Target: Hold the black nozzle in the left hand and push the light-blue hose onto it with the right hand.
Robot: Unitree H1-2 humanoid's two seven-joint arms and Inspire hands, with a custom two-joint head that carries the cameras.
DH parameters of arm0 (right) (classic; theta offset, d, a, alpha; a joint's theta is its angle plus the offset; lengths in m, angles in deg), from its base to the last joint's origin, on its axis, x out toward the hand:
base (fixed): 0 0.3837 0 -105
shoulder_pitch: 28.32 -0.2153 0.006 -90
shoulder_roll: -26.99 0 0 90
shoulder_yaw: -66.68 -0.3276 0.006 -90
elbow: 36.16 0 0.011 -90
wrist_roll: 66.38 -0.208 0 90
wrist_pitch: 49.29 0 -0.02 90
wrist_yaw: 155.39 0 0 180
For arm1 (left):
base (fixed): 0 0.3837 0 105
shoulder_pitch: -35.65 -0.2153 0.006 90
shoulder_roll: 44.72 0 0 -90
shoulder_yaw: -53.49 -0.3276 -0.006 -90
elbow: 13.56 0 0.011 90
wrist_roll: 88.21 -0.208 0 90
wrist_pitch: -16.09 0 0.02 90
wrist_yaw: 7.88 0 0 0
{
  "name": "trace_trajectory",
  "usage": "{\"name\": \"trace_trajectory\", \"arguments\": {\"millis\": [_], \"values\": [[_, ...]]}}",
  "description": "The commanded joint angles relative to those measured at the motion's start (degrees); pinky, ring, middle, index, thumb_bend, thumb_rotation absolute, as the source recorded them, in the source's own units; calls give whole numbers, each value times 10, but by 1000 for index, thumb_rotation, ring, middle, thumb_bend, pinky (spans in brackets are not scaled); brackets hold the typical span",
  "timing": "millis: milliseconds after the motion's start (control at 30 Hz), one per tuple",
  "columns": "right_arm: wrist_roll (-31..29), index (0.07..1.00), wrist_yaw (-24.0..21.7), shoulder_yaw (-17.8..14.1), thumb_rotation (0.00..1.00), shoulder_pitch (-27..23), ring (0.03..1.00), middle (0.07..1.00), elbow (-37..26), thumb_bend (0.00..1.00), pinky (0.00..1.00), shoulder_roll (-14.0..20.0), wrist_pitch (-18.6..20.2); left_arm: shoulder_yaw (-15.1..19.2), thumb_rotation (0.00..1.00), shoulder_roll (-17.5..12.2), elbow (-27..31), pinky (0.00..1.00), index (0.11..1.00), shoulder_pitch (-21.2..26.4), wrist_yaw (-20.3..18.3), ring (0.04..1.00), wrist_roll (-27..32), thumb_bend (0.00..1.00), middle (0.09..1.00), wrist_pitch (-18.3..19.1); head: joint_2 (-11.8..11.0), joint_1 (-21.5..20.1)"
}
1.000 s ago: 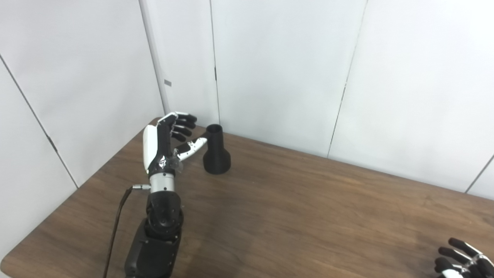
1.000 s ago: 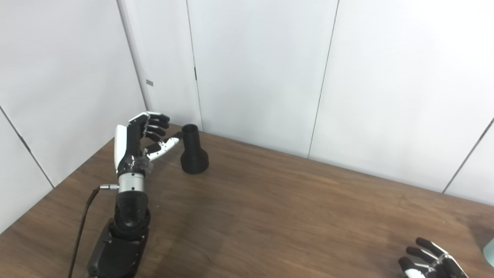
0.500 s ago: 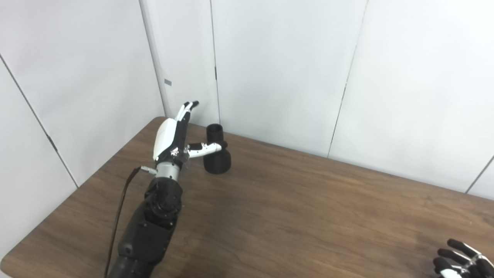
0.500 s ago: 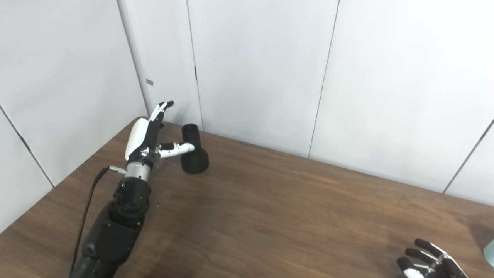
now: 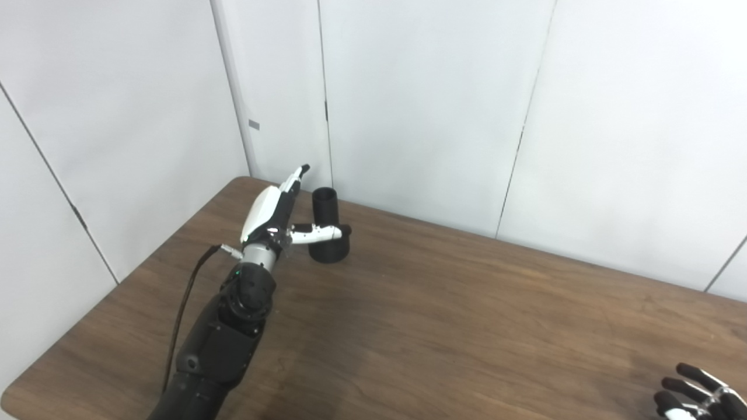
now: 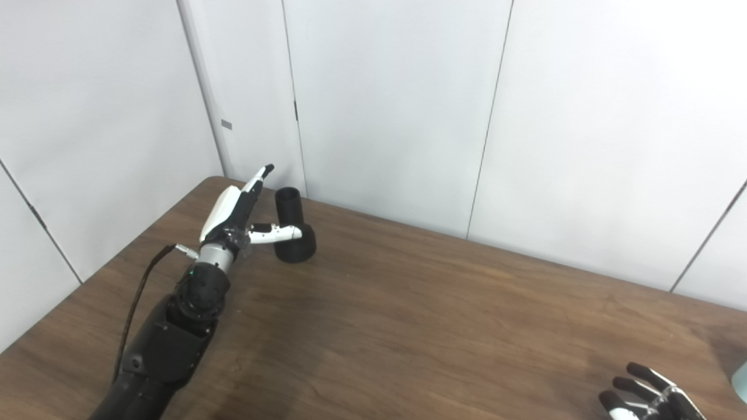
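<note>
One black nozzle (image 5: 328,228) stands upright on the brown wooden counter (image 5: 443,315), near the far left corner and close to the white wall panels (image 5: 420,105). Its narrow neck points up and its wider flared base rests on the counter surface.

Two hands are in view. The left hand (image 5: 274,213) is extended beside the nozzle, on its left. The fingers (image 5: 297,175) are straight and point toward the wall, passing to the left of the nozzle neck. The thumb (image 5: 318,233) is spread away from the fingers and lies across the front of the nozzle, at the point where the neck widens into the base. The hand is spread and has not clasped the nozzle; the nozzle sits in the gap between thumb and fingers. Whether the thumb touches the nozzle cannot be determined. One dark cable (image 5: 184,309) runs from the left wrist down along the forearm.

The right hand (image 6: 645,399) is at the bottom right edge, well apart from the nozzle, with only its dark fingers visible. These are parted and hold nothing.

One small pale blue-green item (image 6: 741,380) is cut off by the right edge of the right eye view; too little of it shows for identification.
</note>
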Motion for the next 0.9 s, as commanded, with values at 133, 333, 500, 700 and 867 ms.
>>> {"name": "trace_trajectory", "arguments": {"millis": [133, 333, 500, 700, 867], "values": [[-3, 636, -3, 1, 201, 1, 418, 587, -33, 726, 290, -2, 4, 27, 386, 6, -15, 923, 1000, 33, 16, 1000, 36, 1000, 1000, 30, 3, -3], [12, 642, 4, 3, 213, 4, 439, 605, -48, 714, 305, -1, 19, 26, 399, 6, -51, 915, 1000, 39, 33, 1000, 38, 1000, 1000, 21, 4, -3], [9, 643, 1, 1, 195, 7, 449, 603, -55, 704, 309, -1, 24, 23, 394, 9, -70, 898, 1000, 41, 39, 1000, 48, 1000, 1000, 11, 6, -3], [12, 658, -2, 3, 177, 8, 458, 621, -60, 671, 314, 1, 25, 15, 389, 14, -80, 820, 1000, 39, 30, 939, 67, 1000, 994, -6, 9, -2], [12, 672, -1, 4, 148, 9, 469, 629, -65, 646, 321, -1, 29, 7, 367, 18, -88, 831, 1000, 40, 19, 932, 81, 1000, 977, -21, 11, -3]]}}
